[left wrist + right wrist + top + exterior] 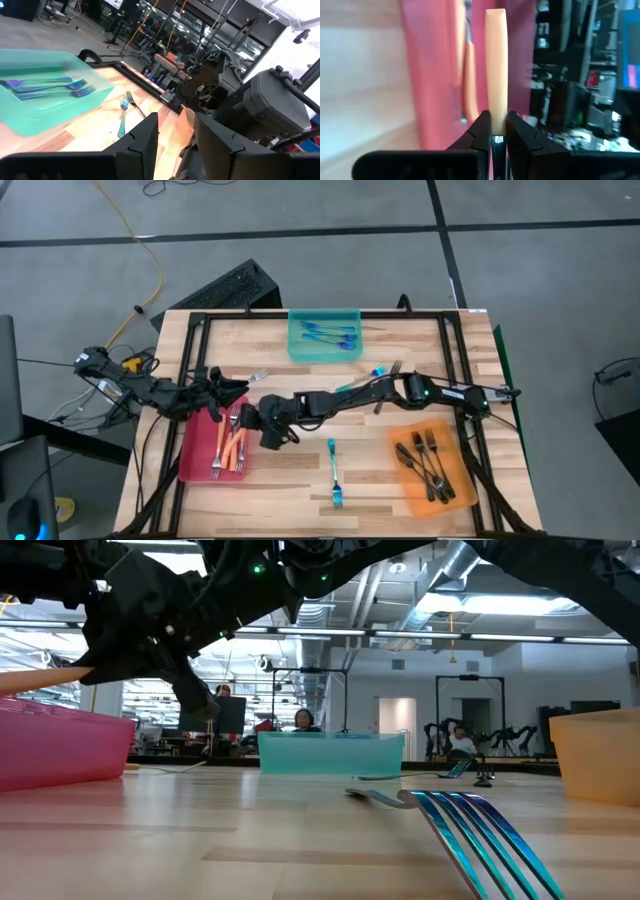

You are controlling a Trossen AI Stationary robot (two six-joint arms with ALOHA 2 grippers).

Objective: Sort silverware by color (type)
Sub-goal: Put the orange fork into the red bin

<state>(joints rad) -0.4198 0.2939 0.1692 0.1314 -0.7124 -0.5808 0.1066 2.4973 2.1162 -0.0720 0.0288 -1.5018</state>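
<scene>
An orange-handled fork (496, 75) sits pinched in the right gripper (497, 131) beside the red tray (200, 455); left gripper (175, 135) spread above it.

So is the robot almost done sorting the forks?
Mostly. Blue forks lie in the teal tray, dark forks in the orange tray, orange forks in the red tray. The right tool grips an orange-handled fork beside the red tray. Loose forks remain, including a blue fork.
</scene>
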